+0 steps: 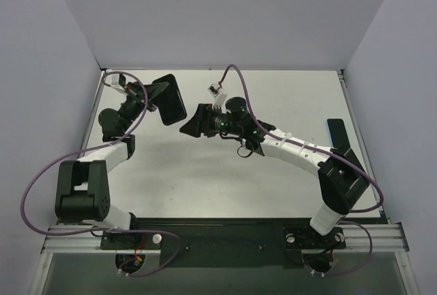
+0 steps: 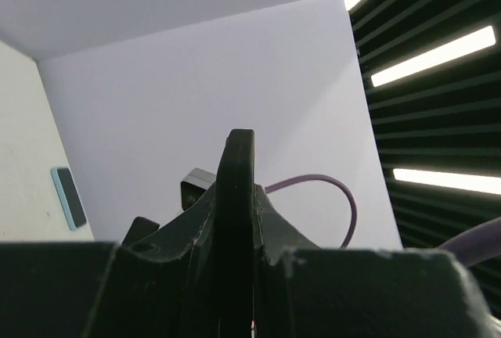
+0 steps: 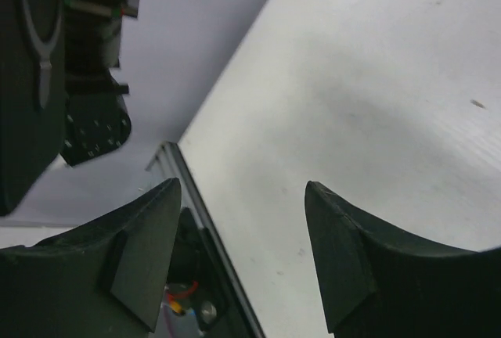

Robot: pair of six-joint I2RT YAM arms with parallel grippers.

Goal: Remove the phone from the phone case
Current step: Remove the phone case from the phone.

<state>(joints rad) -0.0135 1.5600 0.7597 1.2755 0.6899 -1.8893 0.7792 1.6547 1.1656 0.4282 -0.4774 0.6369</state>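
My left gripper [image 1: 158,97] is shut on a black phone-sized slab [image 1: 171,100] and holds it up off the table at the back left. In the left wrist view the slab [image 2: 236,189] stands edge-on between the jaws. I cannot tell whether it is the bare phone or the phone in its case. My right gripper [image 1: 190,125] is open and empty, just right of the slab and apart from it. In the right wrist view the gripper [image 3: 243,197] points at bare table, and the slab [image 3: 31,80] is at the upper left.
A flat dark slab with a light blue rim [image 1: 336,131] lies on the table near the right edge; it also shows in the left wrist view [image 2: 69,197]. White walls enclose the table on three sides. Purple cables loop off both arms.
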